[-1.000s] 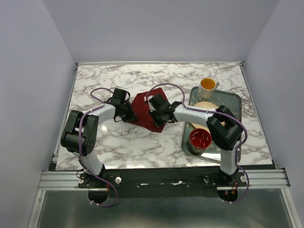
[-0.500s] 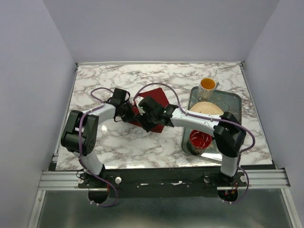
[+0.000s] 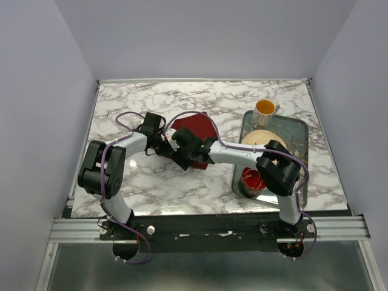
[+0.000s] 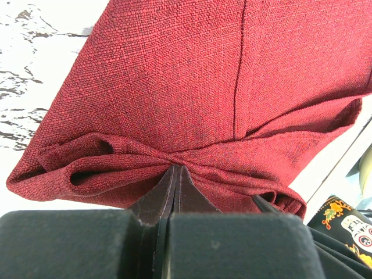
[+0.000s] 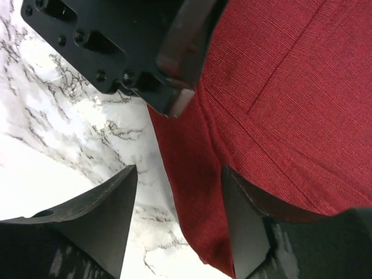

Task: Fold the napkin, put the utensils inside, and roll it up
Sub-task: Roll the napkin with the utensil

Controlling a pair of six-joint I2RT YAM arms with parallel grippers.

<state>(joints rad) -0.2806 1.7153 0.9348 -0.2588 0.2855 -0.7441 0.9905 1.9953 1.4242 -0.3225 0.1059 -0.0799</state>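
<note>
**Trouble brewing at the pinched edge**

Looking at a dark red woven cloth napkin (image 3: 197, 125) lying centre-left on the white marble-pattern table (image 3: 121, 103), doubled over and bunched along the near edge. Got the left gripper (image 4: 176, 174) clamped tight on that bunched bit. Got the right gripper (image 5: 177, 203) hanging just beside it, fingers (image 5: 107, 221) spread wide and holding nothing, one over cloth, one over bare table. Can't spot the slim blue plastic fork in any view.

Risk-wise: could drag the fold askew by tugging on that pinch with no second hold. Could leave a lump on release and end up with a lopsided roll. Could also knock the two wrists together, crowded that close.
</note>
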